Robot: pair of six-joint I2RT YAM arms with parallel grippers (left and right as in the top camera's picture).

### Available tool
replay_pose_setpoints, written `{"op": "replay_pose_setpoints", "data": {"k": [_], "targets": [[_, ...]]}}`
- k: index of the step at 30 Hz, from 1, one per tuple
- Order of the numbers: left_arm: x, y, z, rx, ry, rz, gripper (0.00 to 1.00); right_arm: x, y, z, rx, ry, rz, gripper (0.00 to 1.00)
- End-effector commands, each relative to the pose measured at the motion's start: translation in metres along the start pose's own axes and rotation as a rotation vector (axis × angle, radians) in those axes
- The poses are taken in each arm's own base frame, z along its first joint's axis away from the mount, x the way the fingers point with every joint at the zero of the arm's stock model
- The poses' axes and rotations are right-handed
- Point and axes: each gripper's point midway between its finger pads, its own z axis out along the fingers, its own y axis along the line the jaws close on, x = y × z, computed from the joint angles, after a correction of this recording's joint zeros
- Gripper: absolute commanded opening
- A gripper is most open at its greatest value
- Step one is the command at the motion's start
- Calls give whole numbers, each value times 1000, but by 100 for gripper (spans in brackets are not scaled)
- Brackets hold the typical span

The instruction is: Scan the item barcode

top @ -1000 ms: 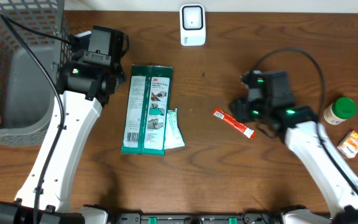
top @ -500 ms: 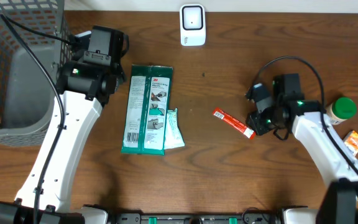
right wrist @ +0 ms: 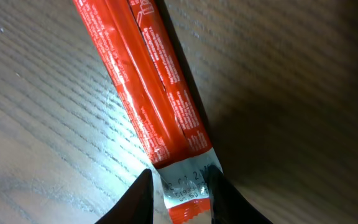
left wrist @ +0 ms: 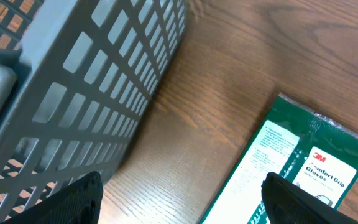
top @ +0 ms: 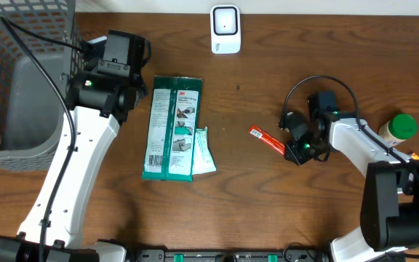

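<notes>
Nearest the robot's base, the right arm is reaching in over the wooden table (top: 253, 211), and the right gripper (top: 294, 151) is sitting down at the surface. In the right wrist view its fingertips (right wrist: 140, 198) are standing narrow, pressing on both sides of the silvery sealed end of the red stick packet (right wrist: 148, 93). The packet is lying flat on the wood, right of the table's middle, and running away from the jaws on a slant. Seen from overhead, its free end is pointing up and to the left.

Left of the middle, a green glove pack (top: 172, 127) is lying lengthwise with a small white sachet (top: 204, 151) touching its lower right edge. Off to the right, beside the right arm, a green-lidded bottle (top: 398, 128) is standing upright.

Further back, the left gripper (left wrist: 185, 208) is hovering above the bare wood with its dark fingers (left wrist: 73, 199) spread wide and nothing between them. The glove pack's top corner is showing to one side of it and the grey wire basket (left wrist: 104, 81) to the other.

At the far edge, a white scanner (top: 225, 29) is standing well apart from the red packet.
</notes>
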Motion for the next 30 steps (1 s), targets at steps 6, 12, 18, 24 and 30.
{"op": "replay_pose_setpoints", "data": {"k": [6, 12, 18, 24, 30], "targets": [[1, 3, 3, -18, 2, 17, 82, -9, -2, -2, -6, -11, 29, 26], [1, 3, 3, -18, 2, 17, 82, -37, 1, -42, 2, -96, 8, 29], [1, 3, 3, -18, 2, 17, 82, -37, -2, -42, 22, -103, -3, 30], [1, 3, 3, -18, 2, 17, 82, -32, -2, -22, 13, -118, -8, 29], [1, 3, 3, -18, 2, 16, 82, -18, 11, -1, -30, -113, -21, 28]]}}
